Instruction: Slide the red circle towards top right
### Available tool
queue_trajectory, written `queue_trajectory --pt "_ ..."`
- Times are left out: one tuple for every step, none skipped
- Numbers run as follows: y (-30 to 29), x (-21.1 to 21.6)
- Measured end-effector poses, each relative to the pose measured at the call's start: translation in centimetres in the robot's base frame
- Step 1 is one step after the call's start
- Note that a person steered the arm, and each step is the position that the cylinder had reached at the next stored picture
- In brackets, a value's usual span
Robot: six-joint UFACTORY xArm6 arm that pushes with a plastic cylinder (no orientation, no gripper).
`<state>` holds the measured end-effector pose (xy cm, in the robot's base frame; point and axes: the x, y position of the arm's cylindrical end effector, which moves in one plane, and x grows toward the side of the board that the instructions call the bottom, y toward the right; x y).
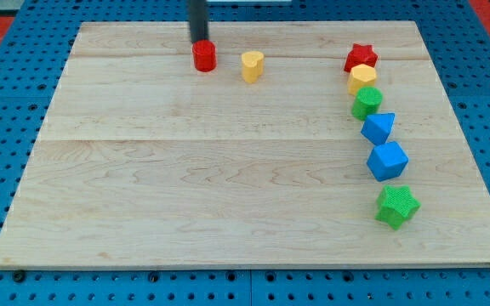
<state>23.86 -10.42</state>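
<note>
My tip touches the red circle at its top-left edge, toward the view's top; the rod has no jaws.

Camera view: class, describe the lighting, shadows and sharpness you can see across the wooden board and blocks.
Camera view: lighting is even and soft over the wooden board, without harsh glare; blocks such as the green star cast only faint, short shadows; my tip sits just above the red circle; the picture looks slightly soft overall.
</note>
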Motion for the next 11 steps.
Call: queue_trajectory --pt "-3.2 2.3" --pt "-0.8 5.2" --pt "4.5 5.0" --pt "7.1 3.6" --pt "7.3 2.8" --pt "4.3 2.6" --pt "6.1 1.5" --pt "10.4 0.1" --pt "9.1 -2.1" --pt "10.1 -3.6" --pt "15.2 -3.0"
